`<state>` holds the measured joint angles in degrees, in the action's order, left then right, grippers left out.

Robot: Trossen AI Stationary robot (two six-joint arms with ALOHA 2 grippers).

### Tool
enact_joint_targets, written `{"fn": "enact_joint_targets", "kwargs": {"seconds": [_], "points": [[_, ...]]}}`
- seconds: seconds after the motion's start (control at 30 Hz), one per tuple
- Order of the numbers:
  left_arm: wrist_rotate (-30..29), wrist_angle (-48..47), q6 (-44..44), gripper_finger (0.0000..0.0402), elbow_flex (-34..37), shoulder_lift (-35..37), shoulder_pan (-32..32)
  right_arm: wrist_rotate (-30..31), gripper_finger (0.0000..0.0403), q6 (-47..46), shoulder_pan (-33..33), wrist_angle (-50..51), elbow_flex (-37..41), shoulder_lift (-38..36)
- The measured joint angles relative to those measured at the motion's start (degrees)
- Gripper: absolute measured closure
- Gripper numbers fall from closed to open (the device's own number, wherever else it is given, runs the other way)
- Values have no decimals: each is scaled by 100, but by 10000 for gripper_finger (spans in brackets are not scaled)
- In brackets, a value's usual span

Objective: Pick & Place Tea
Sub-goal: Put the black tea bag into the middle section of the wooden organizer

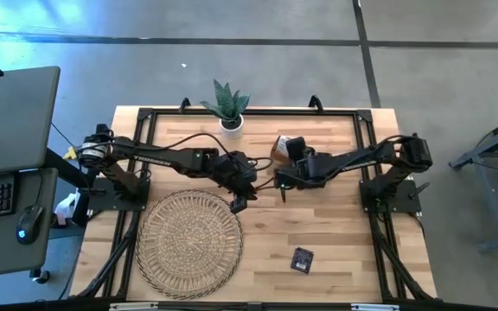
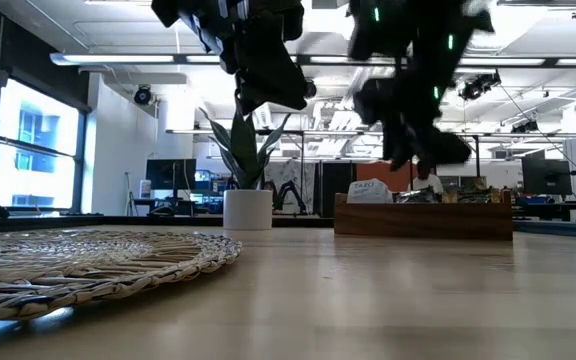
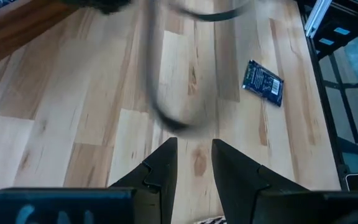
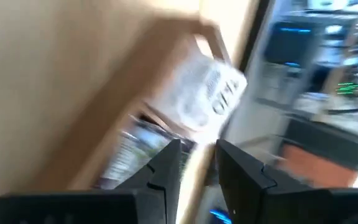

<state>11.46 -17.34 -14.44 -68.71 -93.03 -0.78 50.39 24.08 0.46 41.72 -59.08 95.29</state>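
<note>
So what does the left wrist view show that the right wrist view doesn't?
Only the left wrist view: a dark blue tea sachet lying flat on the bare wooden table, alone, and a blurred dark cable crossing ahead of the left claw. Only the right wrist view: the room beyond the brown wooden tray. Both: the tray, and two dark fingers slightly apart, holding nothing.

Woven mat [image 1: 188, 244] lying on table's [image 1: 335, 250] front-left; potted plant [image 1: 228, 105] standing at back edge; wooden tray [image 2: 423, 216] sitting nr plant.
</note>
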Motion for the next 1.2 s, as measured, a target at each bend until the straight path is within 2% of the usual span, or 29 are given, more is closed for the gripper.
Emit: {"fn": "enact_joint_targets", "kwargs": {"seconds": [0.17,0.23,0.37,0.5,0.7,0.83,1.0,1.2], "points": [[9,8,48,303,-11,231,0,-1204,315,-1803,615,1524,-1142,-2],[4,-131,76,303,7,354,-17,-1658,322,-2320,1006,1809,-1454,-8],[-9,-87,213,303,0,614,-208,-2532,326,-3130,1936,1649,-1619,-10],[-9,-101,219,303,0,813,-446,-3163,318,-4496,2880,1019,-1447,-9],[-451,25,43,303,0,1052,-778,-3538,287,-6077,3892,-318,-799,28],[-806,100,-180,303,0,1054,-903,-3369,266,-6745,4174,-1113,-201,31],[-1014,98,-437,303,0,1054,-901,-3372,254,-6826,4239,-1957,654,33],[-1219,98,-538,303,0,1054,-901,-3414,252,-6778,4222,-3572,1747,33]]}}
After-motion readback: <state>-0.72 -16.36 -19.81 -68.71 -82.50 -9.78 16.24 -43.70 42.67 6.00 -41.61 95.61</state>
